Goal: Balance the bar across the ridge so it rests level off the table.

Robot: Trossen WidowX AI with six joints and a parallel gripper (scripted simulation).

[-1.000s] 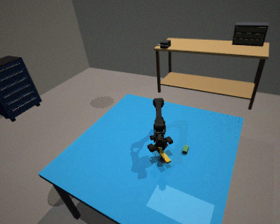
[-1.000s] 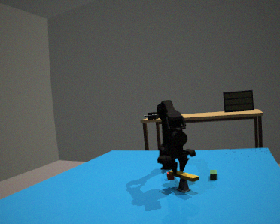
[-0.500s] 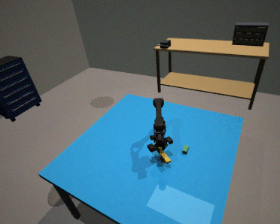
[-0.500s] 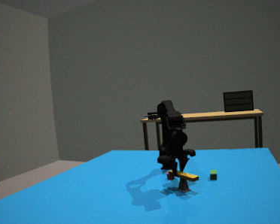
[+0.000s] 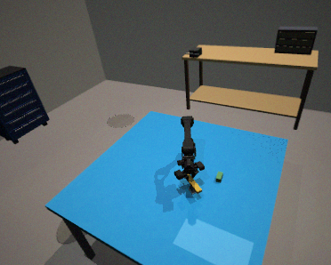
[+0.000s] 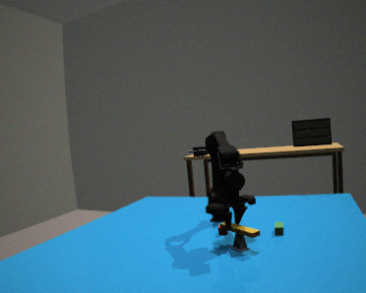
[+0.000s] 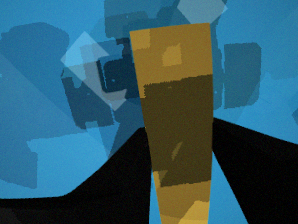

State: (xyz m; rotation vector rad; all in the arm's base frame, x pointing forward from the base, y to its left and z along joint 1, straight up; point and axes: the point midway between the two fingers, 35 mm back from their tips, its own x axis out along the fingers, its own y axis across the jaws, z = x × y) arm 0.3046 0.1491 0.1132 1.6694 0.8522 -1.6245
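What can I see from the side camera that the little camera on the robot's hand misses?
Only the exterior view shows the ridge standing under the bar, the small green block on the blue table, the arm's body and the wooden bench behind. Only the wrist view shows the bar close up, running lengthwise between the dark fingers. Both show the gripper shut on the yellow bar above the table.
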